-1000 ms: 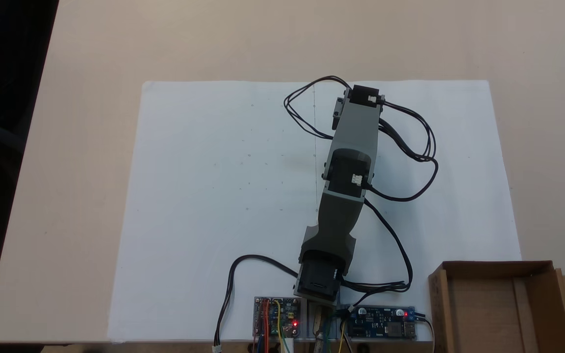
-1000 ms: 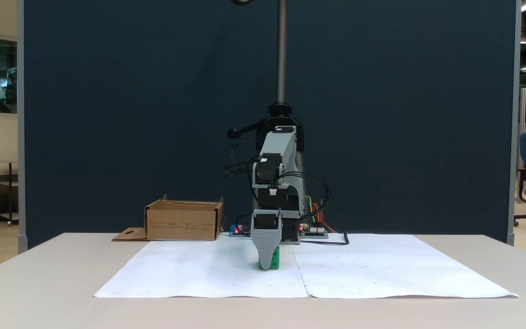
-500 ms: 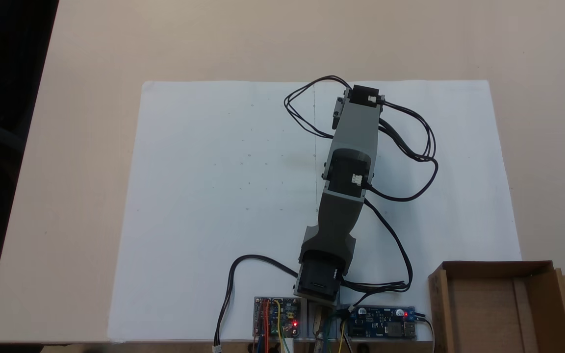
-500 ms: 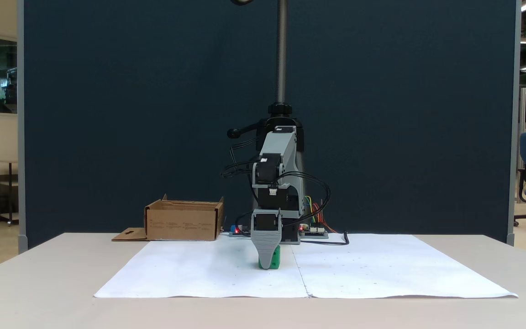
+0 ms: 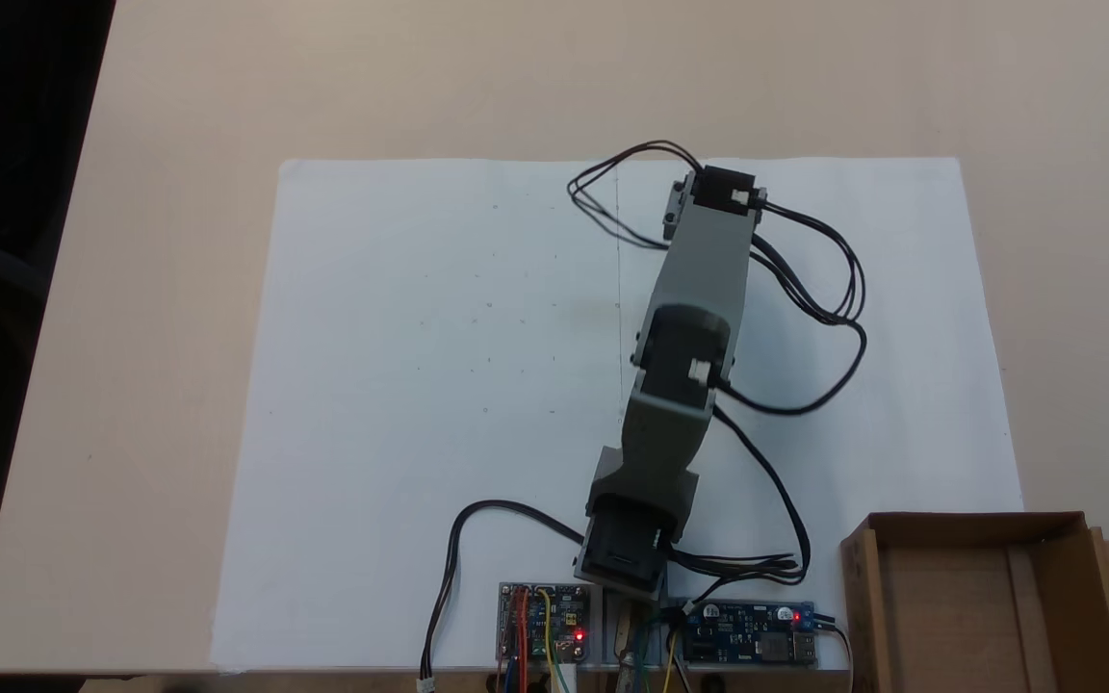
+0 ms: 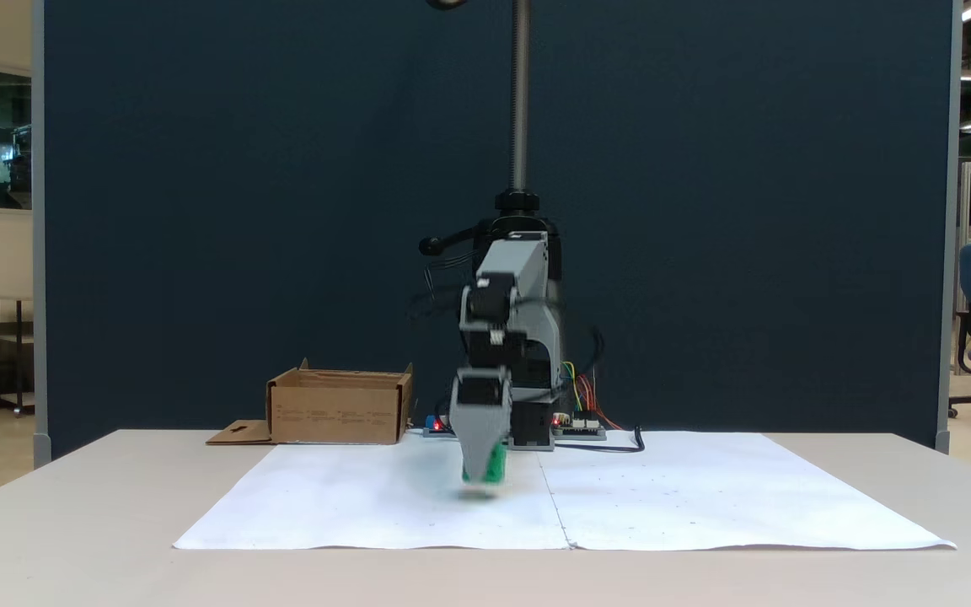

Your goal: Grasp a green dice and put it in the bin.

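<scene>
In a fixed view from the front, my gripper [image 6: 480, 477] points down over the white paper, blurred by motion. It is shut on the green dice [image 6: 497, 463], which hangs a little above the sheet with a faint shadow below it. The grey finger [image 6: 474, 438] covers most of the cube, so only its right part shows. From above, the grey arm [image 5: 704, 260] reaches across the paper and hides the dice beneath its far end. The bin [image 5: 968, 526], a shallow brown cardboard box with a hang-hole flap, stands at the lower right of that view and behind and left of the gripper in the front view [image 6: 338, 413].
A white paper sheet [image 5: 420, 385] covers the table's middle. Two circuit boards [image 5: 545, 630] and loose black cables [image 5: 824, 289] lie around the arm's base. A camera pole [image 6: 520, 101] and a dark blue partition stand behind. Bare table [image 5: 160, 289] borders the sheet.
The gripper has risen with the green dice, lifting it off the paper, and has shifted slightly left in the front view. From above, the arm's far end has swung a little right.
</scene>
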`<state>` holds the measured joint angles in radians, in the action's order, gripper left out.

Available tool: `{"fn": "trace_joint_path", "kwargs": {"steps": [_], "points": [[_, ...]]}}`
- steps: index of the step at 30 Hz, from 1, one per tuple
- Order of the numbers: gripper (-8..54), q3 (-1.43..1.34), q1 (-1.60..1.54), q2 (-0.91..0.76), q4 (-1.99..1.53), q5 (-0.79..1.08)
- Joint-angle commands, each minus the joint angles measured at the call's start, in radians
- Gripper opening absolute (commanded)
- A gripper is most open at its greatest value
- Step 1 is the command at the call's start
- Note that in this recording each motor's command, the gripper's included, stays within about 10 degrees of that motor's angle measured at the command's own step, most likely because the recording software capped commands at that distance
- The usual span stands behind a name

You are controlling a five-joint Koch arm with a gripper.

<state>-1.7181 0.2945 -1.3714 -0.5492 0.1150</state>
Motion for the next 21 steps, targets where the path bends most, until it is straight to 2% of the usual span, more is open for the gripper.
{"fn": "trace_joint_path", "kwargs": {"steps": [1,7,9,16,18,21], "points": [[12.1,0.081,0.054,-0.092,0.064,-0.115],[12.1,0.172,0.245,-0.256,0.066,-0.279],[12.1,0.233,0.407,-0.319,0.074,-0.341],[12.1,0.255,0.707,-0.344,0.1,-0.371],[12.1,0.288,0.917,-0.342,0.1,-0.37],[12.1,0.302,1.032,-0.339,0.103,-0.37]]}}
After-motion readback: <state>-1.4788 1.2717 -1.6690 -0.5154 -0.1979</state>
